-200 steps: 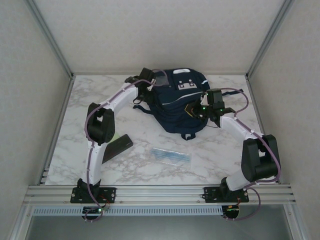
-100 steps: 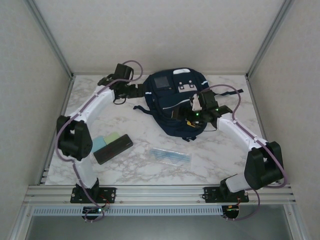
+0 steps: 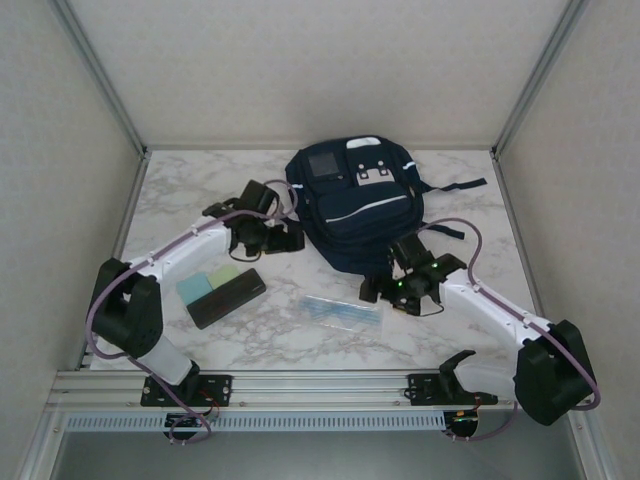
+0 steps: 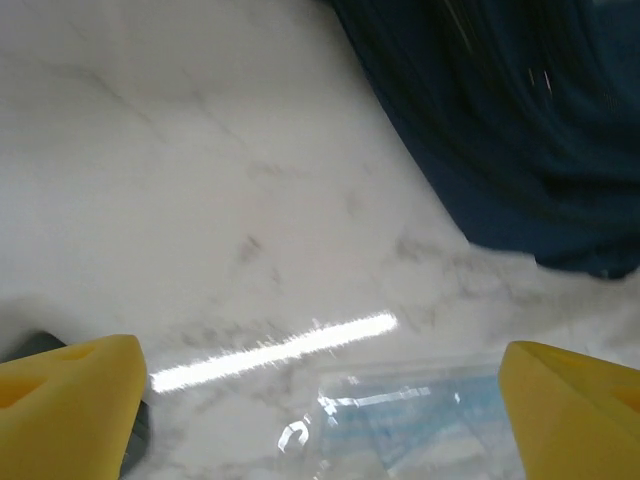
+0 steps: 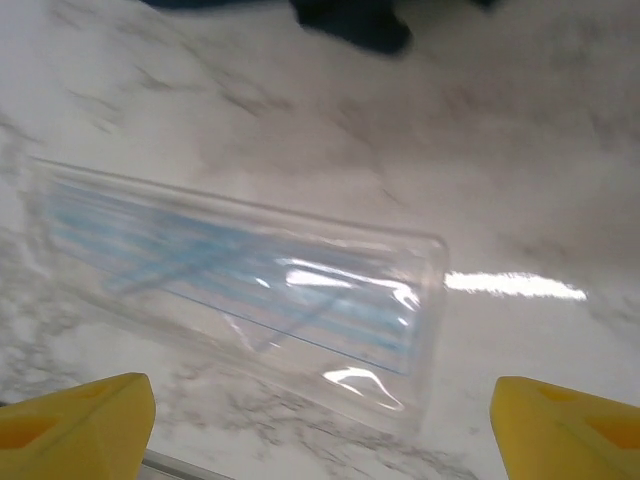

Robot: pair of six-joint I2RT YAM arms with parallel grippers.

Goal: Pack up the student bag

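A marble table (image 3: pixel 150 200) takes up the floor of the booth. The bag (image 3: pixel 355 200) lies flat on it toward 12 o'clock, a little right of centre. Its front pockets and grey patches face up, and a strap trails off toward 3 o'clock.

The left arm (image 3: pixel 170 255) reaches in from 7 o'clock. The left gripper (image 3: pixel 287 240) sits just off the bag's edge at about 8 o'clock from the bag's middle. In its wrist view the two yellow fingertips (image 4: pixel 60 400) stand far apart with marble and part of a clear pouch on it between them, so its jaws are spread and hold nothing.

The right arm (image 3: pixel 500 310) comes in from 5 o'clock. The right gripper (image 3: pixel 378 290) hangs near the bag's near end, at 6 o'clock from it. Its yellow fingertips (image 5: pixel 570 430) are spread wide too, and they hold nothing.

A flat black case (image 3: pixel 228 297) lies at 8 o'clock from the table's middle, well apart from the bag. A clear pouch (image 3: pixel 342 312) with pale blue contents lies at 6 o'clock from the bag, near the table's front edge and at about 8 o'clock from the right gripper. In that wrist's view the pouch is flat on the marble between the spread fingers and beyond their tips, touching neither.

Two small pads (image 3: pixel 205 283), one blue and one green, sit at the case's 10 o'clock side, touching it. I cannot tell whether they tuck under it.
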